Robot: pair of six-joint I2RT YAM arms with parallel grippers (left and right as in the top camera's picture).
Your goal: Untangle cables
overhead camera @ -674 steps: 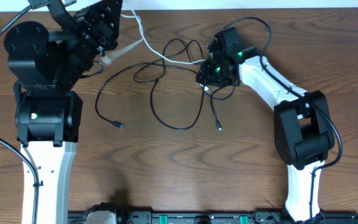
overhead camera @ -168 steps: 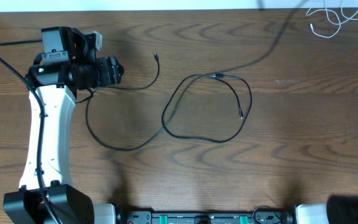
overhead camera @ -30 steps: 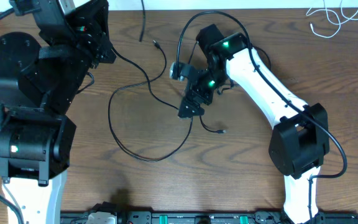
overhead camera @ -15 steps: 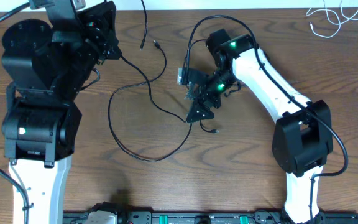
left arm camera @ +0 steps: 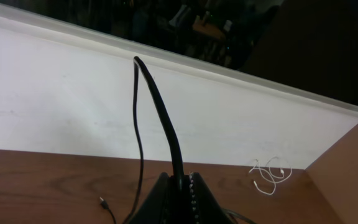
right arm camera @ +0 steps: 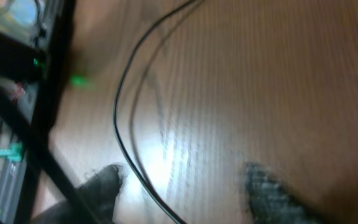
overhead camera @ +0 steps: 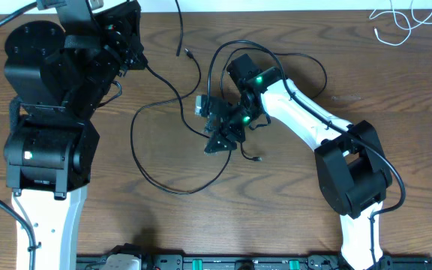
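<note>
Your right gripper (overhead camera: pixel 217 142) sits low over the surface (overhead camera: pixel 291 217) with its jaws apart. Its wrist view is blurred, but the black cable (right arm camera: pixel 120 118) passes between the fingers (right arm camera: pixel 101 186), close to one of them, and nothing is clamped. Your left gripper (left arm camera: pixel 180 180) is clenched on the same black cable. The cable arches up from the left gripper's tips, and below that gripper it falls into a wide loop on the surface that runs across to the right gripper.

To make this grab well, centre the strand between the jaws before you close, take a single strand only, and stay clear of the wood. Then draw away from the left gripper slowly. Watch the loops behind the right gripper's wrist so that they open rather than cinch.

You have one black cable with two plug ends (overhead camera: pixel 188 52) showing, one near the left gripper and one just beside the right gripper. You also have one white cable (overhead camera: pixel 396 22), bunched well apart from both grippers.
</note>
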